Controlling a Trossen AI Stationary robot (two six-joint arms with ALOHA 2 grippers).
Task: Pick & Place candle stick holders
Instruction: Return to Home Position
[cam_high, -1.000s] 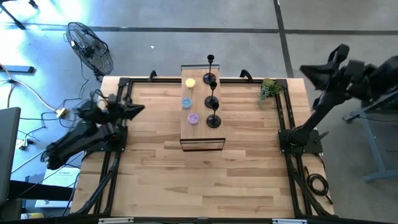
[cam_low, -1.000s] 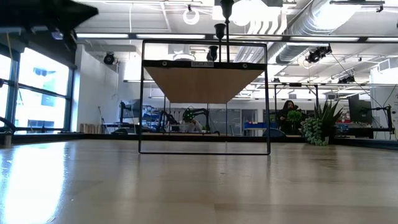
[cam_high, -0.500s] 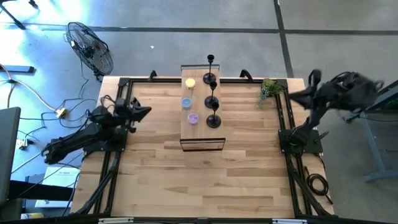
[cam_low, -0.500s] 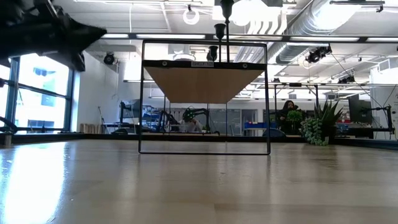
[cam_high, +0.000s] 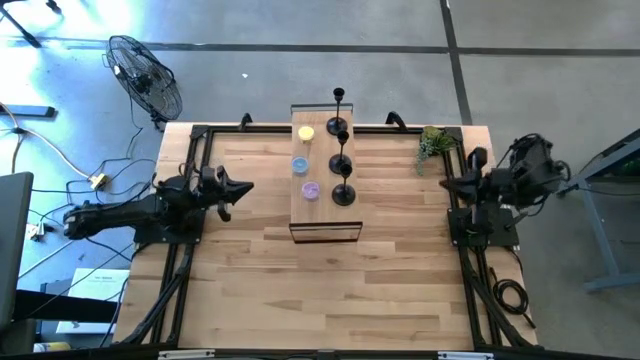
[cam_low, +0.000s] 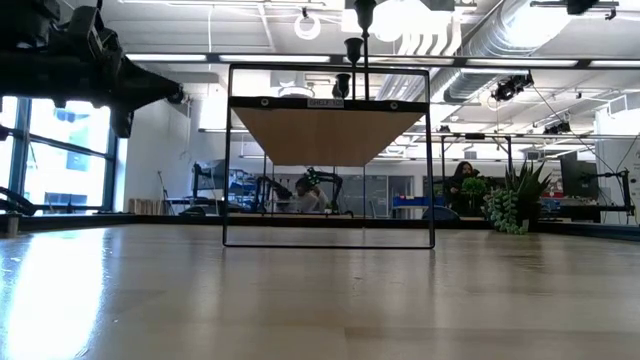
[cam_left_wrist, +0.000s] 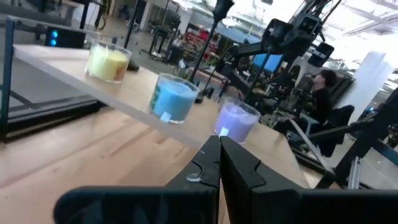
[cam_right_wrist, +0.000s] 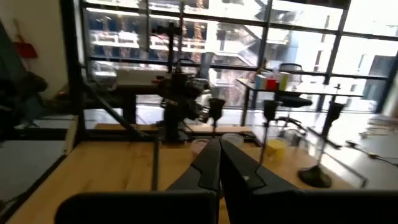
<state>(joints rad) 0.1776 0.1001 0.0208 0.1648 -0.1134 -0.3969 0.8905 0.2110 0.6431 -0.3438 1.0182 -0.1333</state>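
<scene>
3 candle stick holders on shelf; left claw, right claw closed, empty; label illegible.

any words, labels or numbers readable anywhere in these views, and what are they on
No text is legible in any view.
label on the shelf front edge: too small to read
white stickers on the blue candle and the purple candle: blurred, unreadable

A black fan stands on the grey floor.
</scene>
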